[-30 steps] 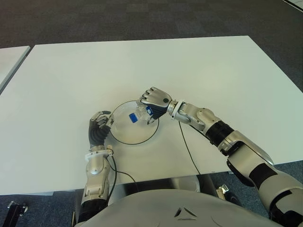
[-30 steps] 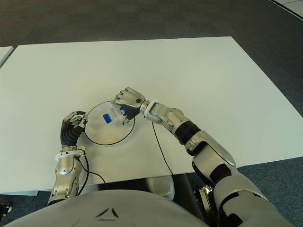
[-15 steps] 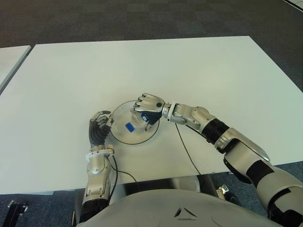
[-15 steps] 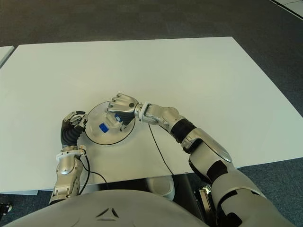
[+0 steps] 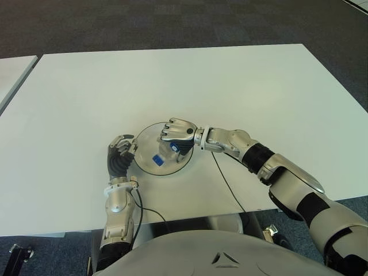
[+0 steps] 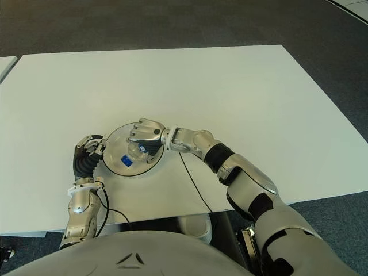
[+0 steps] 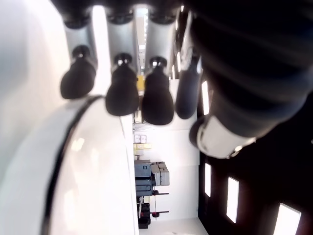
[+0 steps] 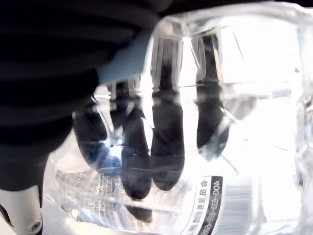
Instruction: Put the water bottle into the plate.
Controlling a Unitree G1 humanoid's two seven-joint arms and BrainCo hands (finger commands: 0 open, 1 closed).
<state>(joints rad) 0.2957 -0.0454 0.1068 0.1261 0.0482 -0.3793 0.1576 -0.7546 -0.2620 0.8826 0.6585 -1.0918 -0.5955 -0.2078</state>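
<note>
Water bottle held under right robot hand, over plate.

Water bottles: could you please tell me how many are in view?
1. The water bottle is held in the right hand over the plate; none other shows.

Left hand, fingers loosely curled, above the plate rim.
</note>
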